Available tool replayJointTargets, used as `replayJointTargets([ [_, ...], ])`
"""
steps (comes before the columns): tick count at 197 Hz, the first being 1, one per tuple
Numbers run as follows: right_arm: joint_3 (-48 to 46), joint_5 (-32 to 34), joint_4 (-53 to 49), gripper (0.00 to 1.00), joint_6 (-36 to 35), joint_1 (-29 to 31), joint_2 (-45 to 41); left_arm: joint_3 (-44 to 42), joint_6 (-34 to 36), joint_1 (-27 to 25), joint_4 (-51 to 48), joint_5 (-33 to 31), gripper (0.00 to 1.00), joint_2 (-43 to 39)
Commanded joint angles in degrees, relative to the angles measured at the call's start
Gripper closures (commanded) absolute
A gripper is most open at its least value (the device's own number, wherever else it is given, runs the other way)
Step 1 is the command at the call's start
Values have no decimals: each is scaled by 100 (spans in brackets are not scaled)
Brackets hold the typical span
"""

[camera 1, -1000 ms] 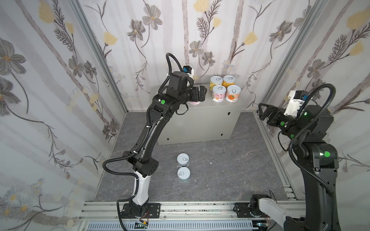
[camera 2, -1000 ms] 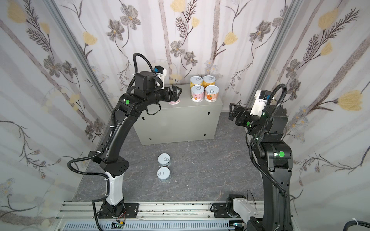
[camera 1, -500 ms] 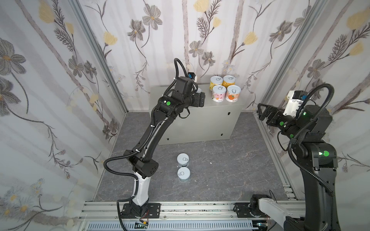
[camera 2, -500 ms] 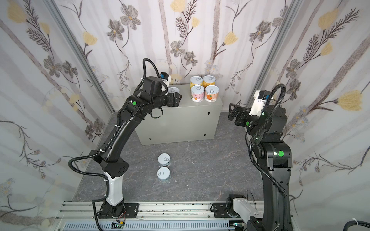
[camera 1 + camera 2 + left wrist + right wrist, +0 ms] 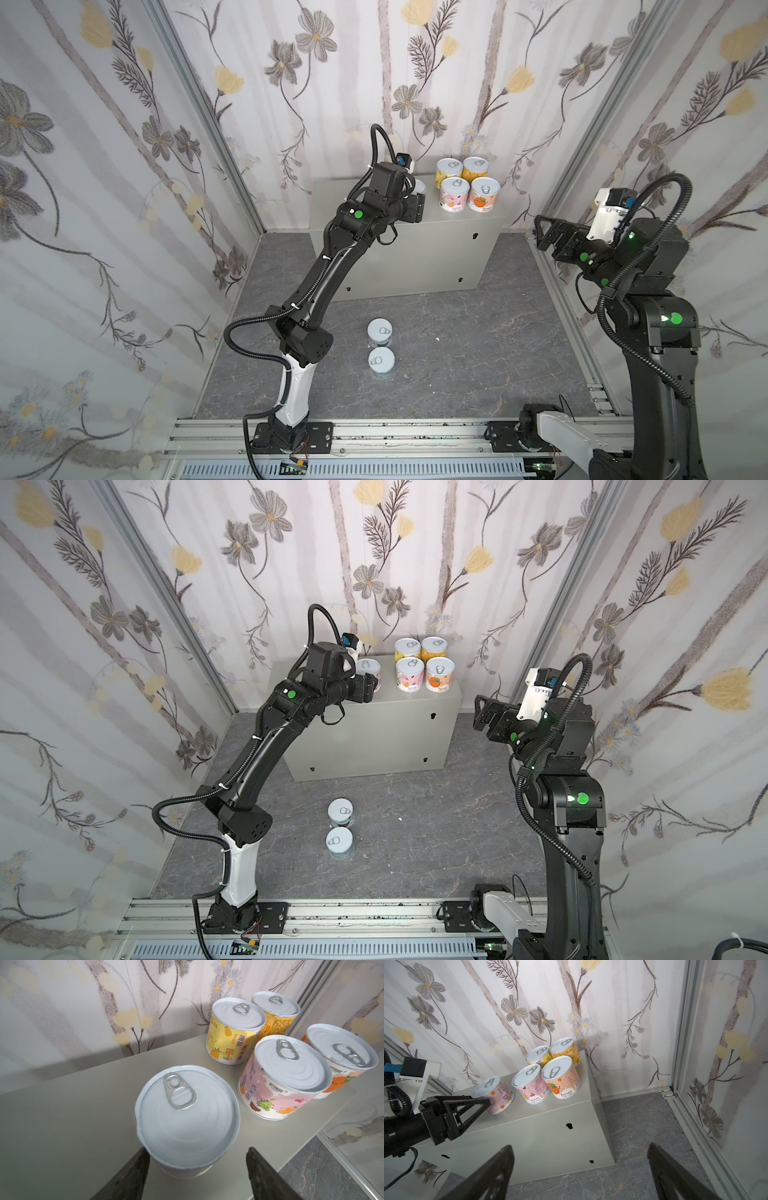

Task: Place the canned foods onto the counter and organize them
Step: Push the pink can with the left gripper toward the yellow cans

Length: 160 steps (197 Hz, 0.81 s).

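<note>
All 7 canned foods are seen upright, long axes vertical, pull-tabs up. 5 are stood on the counter [image 5: 328,199]: 4 in a 2-by-2 block [image 5: 462,187] at its right back corner, and 1 pink tin [image 5: 187,1118] apart near mid-top. 2 floor tins [image 5: 380,331] [image 5: 381,360] are found on the floor [image 5: 478,353]. The counter's left half is bare. The left gripper [image 5: 197,1150] is held parted at the pink tin, unclamped. The right gripper [image 5: 580,1146] is spread wide, empty.

The tins [image 5: 230,1043] have smooth, satin white-coated metal lids [image 5: 187,1126], bright bare-metal pull-tabs [image 5: 179,1093] and slightly glossy printed paper labels [image 5: 270,1095]. The counter [image 5: 62,1115] is smooth painted metal with a dull sheen. The floor [image 5: 643,1126] is matt, marbled grey.
</note>
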Motion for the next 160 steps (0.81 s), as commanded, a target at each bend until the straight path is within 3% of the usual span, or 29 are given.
replayJointTargets([
  [1,-16,69,163,0,-82,1,45,-4,60,66,455,70,26,98],
  [160,-27,300,211,0,-284,1,346,247,243,390,1860,758,26,951],
])
